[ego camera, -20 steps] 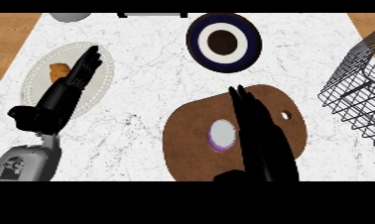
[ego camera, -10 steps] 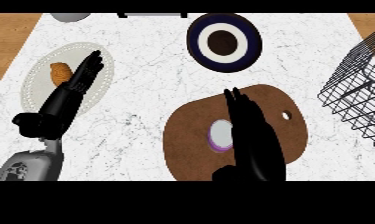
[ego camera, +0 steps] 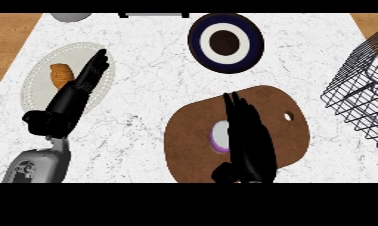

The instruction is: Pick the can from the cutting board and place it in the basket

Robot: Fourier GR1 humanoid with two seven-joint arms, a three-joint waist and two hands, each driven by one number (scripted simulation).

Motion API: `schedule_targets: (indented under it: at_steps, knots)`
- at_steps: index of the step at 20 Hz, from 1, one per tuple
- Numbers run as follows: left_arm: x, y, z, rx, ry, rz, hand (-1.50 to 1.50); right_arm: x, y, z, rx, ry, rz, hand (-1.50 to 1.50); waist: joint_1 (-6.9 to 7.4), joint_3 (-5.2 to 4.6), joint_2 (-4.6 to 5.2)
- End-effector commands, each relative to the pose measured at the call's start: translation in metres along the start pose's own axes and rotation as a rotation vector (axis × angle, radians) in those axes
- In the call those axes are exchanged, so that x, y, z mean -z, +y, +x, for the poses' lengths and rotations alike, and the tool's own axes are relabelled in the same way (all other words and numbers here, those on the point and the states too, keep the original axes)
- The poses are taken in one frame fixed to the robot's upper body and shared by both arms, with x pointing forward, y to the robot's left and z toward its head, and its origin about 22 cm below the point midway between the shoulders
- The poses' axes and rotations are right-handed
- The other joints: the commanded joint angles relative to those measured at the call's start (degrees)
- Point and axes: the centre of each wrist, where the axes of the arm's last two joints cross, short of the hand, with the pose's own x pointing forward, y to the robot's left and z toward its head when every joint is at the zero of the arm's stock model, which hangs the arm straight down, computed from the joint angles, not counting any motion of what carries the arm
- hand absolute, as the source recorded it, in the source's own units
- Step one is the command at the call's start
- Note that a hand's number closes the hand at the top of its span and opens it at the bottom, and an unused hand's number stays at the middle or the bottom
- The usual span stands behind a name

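One can (ego camera: 220, 136) stood on the single brown cutting board (ego camera: 288, 135) at lower centre, its left side showing beside the right hand (ego camera: 247, 140), whose fingers lay straight, grasping nothing. One wire basket (ego camera: 358, 95) sat at right edge. Two plates: a pale plate (ego camera: 37, 77) at left holding one orange item (ego camera: 61, 75), a dark-rimmed plate (ego camera: 225, 42) at top. Left hand (ego camera: 81, 87) rested over the pale plate, fingers relaxed.

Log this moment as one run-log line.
phase: reaching | right hand: open, over cutting board, beside can | can: upright on board, not grasped | left hand: open, over plate | basket: right edge
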Motion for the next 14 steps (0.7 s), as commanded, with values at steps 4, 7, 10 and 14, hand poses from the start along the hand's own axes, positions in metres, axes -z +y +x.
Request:
schedule_targets:
  at_steps: [4,7,10,14]
  knots:
    - [0.012,0.017,0.000,0.002,-0.006,0.009,0.00,0.024,0.016,-0.027,-0.030,0.045,0.022,-1.50,-0.16,0.01,0.03]
    - [0.026,0.012,0.018,-0.008,-0.007,-0.001,0.00,0.025,0.021,-0.012,0.006,0.038,0.050,-1.50,-0.13,0.01,0.05]
    - [-0.002,0.015,-0.001,0.010,-0.011,-0.005,0.00,0.035,0.020,-0.005,0.007,0.036,0.088,-1.50,0.19,0.00,0.04]
    - [0.003,0.010,0.000,0.007,0.010,0.008,0.00,0.036,0.021,-0.038,-0.005,0.020,0.164,1.50,-0.06,0.01,0.03]
